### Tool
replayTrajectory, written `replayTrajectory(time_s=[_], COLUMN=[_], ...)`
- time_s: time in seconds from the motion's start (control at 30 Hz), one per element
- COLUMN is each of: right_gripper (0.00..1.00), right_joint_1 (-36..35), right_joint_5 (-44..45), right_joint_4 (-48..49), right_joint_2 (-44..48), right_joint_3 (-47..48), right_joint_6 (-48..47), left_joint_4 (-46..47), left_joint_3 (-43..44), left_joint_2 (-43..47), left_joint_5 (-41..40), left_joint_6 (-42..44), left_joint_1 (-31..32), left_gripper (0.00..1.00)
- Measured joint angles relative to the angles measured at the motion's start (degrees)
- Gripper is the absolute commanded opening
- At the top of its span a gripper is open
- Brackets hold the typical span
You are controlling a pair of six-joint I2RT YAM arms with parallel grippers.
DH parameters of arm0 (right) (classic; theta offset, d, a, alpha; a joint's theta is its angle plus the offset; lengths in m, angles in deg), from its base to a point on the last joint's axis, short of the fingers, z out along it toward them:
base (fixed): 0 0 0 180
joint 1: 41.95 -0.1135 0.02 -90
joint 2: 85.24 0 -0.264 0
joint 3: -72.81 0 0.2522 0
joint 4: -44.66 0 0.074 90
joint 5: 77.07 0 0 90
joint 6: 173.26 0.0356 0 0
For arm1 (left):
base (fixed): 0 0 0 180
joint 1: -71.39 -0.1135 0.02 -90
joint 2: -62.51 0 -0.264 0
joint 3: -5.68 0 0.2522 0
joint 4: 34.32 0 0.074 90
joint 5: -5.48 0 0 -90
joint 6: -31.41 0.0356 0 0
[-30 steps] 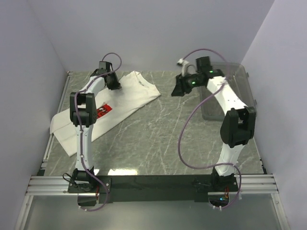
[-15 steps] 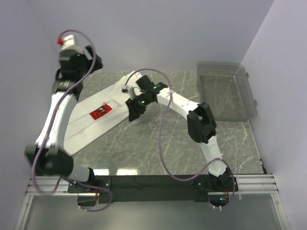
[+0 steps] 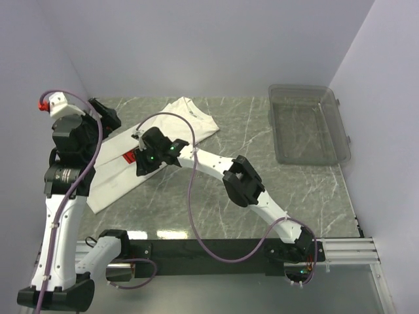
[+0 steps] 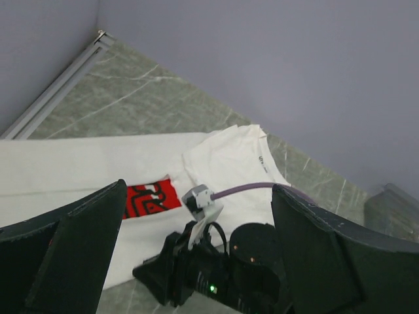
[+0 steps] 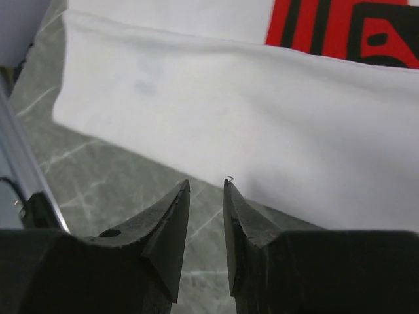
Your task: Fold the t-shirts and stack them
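t-shirt: white, a long strip lying flat and slanted near the far left corner of the desk, red print facing up.
left fingers: spread wide, holding nothing, raised high over the left edge.
right fingers: barely apart, holding nothing, low at the t-shirt's near edge beside the red print.
bin: far right corner.

Bright, even light; soft shadows; wrist-cam fg blurry.

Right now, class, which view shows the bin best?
Top external: the whole bin shows, at far right. Left wrist catches only its corner at the frame edge; right wrist shows none of it.
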Motion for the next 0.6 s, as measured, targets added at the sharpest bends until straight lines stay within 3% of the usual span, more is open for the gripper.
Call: replayTrajectory(time_s=[0.2, 0.3, 0.5, 0.6], right_gripper=[0.31, 0.24, 0.12, 0.11], right_joint_1=[-1.7, -2.3, -2.6, -2.2], right_joint_5=[8.7, 12.1, 14.0, 13.5], right_joint_4=[2.4, 3.2, 2.8, 3.4], right_joint_2=[-3.2, -4.4, -4.5, -4.0], right_joint_3=[1.6, 1.8, 0.4, -1.1], right_joint_6=[2.6, 2.4, 1.3, 0.8], left_joint_4=[-5.9, -7.0, -8.5, -8.4], left_joint_3=[-0.4, -0.3, -0.4, -0.8], left_joint_2=[4.3, 4.8, 4.1, 4.2], left_joint_5=[-1.2, -1.4, -1.4, -1.4], left_joint_6=[-0.3, -0.2, 1.0, 1.0], left_joint_1=[0.0, 0.0, 0.0, 0.0], left_gripper=[0.98, 0.98, 0.98, 0.98])
